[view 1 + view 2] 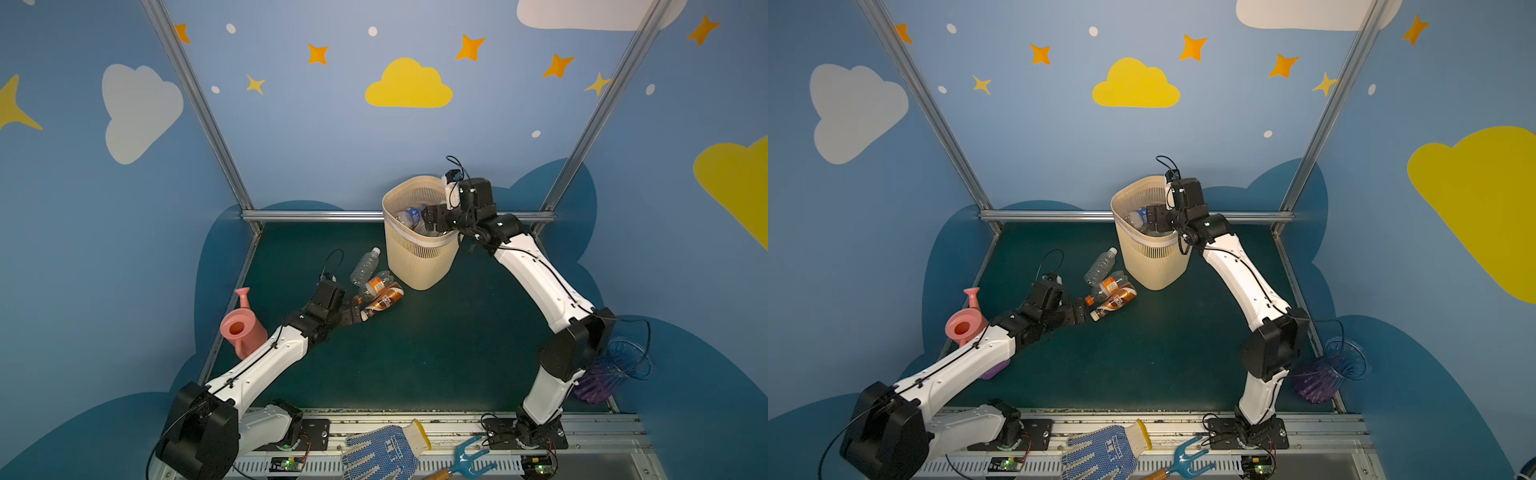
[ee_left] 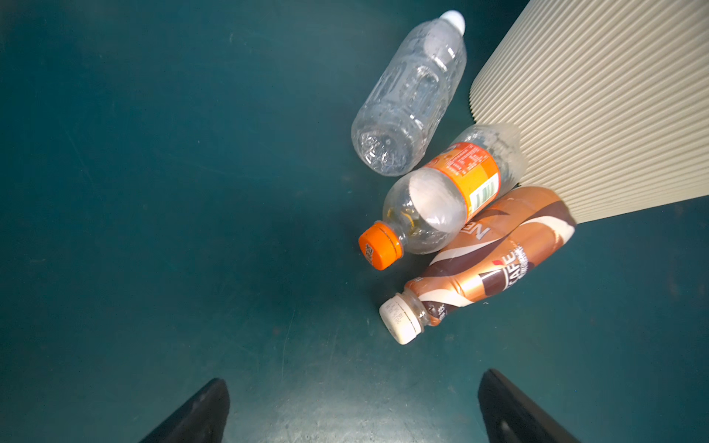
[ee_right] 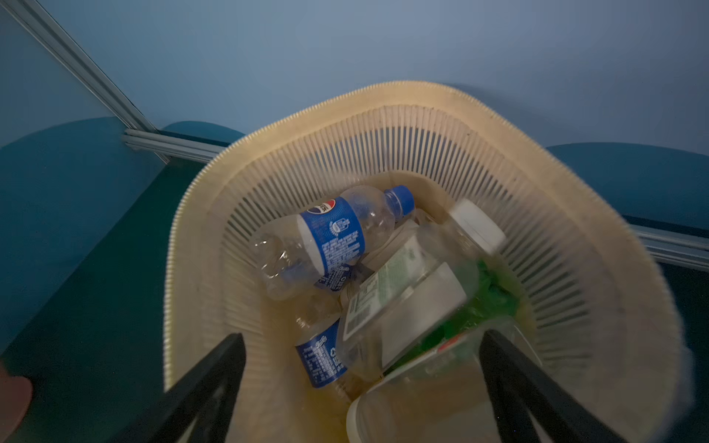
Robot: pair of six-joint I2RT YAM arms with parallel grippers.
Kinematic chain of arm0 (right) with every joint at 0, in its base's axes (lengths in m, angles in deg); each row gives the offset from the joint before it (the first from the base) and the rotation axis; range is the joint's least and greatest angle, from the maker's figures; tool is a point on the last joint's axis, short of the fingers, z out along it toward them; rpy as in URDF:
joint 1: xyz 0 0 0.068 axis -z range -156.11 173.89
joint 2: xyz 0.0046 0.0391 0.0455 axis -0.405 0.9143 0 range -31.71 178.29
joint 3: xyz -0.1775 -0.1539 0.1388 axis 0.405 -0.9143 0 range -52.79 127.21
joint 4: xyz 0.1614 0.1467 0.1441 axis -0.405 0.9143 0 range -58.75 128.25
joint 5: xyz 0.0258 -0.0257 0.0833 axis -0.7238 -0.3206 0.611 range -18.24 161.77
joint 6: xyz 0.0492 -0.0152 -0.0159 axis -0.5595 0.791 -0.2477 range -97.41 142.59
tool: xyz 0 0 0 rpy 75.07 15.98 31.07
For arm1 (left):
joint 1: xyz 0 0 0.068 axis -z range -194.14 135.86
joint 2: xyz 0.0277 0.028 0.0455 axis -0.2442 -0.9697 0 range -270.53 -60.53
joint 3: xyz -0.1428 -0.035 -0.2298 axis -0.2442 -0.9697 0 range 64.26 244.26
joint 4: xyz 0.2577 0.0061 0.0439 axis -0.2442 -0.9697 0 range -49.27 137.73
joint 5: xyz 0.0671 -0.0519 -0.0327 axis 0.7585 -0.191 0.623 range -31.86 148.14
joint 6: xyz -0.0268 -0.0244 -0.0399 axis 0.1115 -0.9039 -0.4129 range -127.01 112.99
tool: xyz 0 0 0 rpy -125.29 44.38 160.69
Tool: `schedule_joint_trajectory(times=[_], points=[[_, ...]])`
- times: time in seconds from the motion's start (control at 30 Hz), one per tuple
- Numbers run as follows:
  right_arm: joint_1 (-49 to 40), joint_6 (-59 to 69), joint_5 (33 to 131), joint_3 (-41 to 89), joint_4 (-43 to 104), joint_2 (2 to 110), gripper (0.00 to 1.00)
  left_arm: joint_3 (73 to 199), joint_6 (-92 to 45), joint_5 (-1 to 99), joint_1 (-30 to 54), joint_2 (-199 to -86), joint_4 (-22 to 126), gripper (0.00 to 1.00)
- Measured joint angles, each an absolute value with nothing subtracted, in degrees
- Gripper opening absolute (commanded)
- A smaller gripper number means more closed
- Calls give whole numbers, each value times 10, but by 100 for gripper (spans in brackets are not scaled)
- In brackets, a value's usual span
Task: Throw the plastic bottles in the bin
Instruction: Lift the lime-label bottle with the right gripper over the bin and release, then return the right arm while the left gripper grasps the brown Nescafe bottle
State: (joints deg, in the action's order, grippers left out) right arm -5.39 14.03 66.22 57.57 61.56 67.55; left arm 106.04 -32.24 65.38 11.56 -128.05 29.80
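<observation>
1. Top views: in both, the right fingers [image 1: 430,219] are hanging over the mouth of the bin [image 1: 415,266], which is standing at the back of the table [image 1: 436,353]. The left fingers [image 1: 353,315] are sitting low, just beside three plastic bottles [image 1: 376,286] lying clustered at the bin's foot.
2. Left wrist view: the left fingers are standing wide apart with only bare table between them.
   - Ahead, the clear bottle [image 2: 410,96], the orange-label bottle [image 2: 441,203] and the brown-wrapped bottle [image 2: 495,261] are lying on their sides. The last two are touching each other and the bin wall.
   - Closing on a round, slick body near its cap is likely to squirt it sideways.
   - Pushing in too far is likely to shove the light bin or set the clear bottle rolling.
3. Right wrist view: the right fingers are spread apart.
   - A blurred white-capped bottle [image 3: 422,291] is showing between and beyond them inside the bin. It looks loose rather than clamped, and it is lying over a blue-label bottle [image 3: 330,237] and others.
   - The pile seems to be riding high, so coming bottles may bounce out.
   - Fingers this close to the rim may snag the slats while lifting away, tipping the bin.
</observation>
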Motion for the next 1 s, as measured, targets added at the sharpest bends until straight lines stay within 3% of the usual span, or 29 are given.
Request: schedule_joint_trajectory(times=[0.17,0.33,0.67,1.0], points=[[-60,146,640,574,564,514,97,1064,-308,667,147,-1283,302,100],[-36,131,627,489,503,392,98,1113,-275,678,193,-1329,298,100],[69,36,639,187,525,354,98,1231,-197,674,246,-1476,271,100],[148,-54,661,-5,545,210,98,1339,-137,675,246,-1599,234,98]])
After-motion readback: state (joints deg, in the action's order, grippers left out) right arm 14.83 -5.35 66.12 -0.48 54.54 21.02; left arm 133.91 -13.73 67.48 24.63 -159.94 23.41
